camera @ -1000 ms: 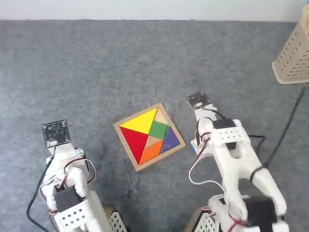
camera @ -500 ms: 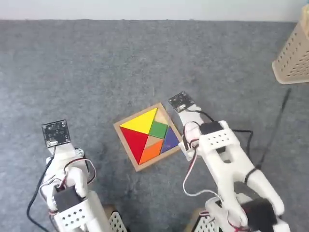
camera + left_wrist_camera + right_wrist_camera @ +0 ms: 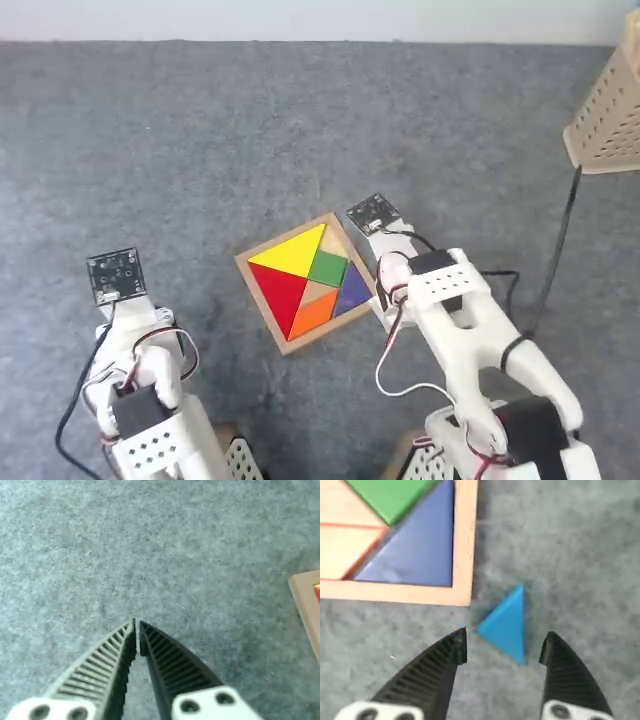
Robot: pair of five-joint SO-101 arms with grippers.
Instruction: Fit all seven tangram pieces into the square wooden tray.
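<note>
Having swung in toward the tray (image 3: 463,540) over the last second, the right jaws hang spread around the blue triangle (image 3: 506,627) on the desk (image 3: 200,130) just off its corner, seemingly ready to pinch, while the left jaws are pressed together.

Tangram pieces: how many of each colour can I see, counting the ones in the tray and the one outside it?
yellow piece: 1
red piece: 1
green piece: 1
orange piece: 1
dark blue piece: 1
light blue piece: 1
Total: 6 coloured pieces. The pale wood-coloured patches in the tray could be gaps or pieces; I cannot tell.
</note>
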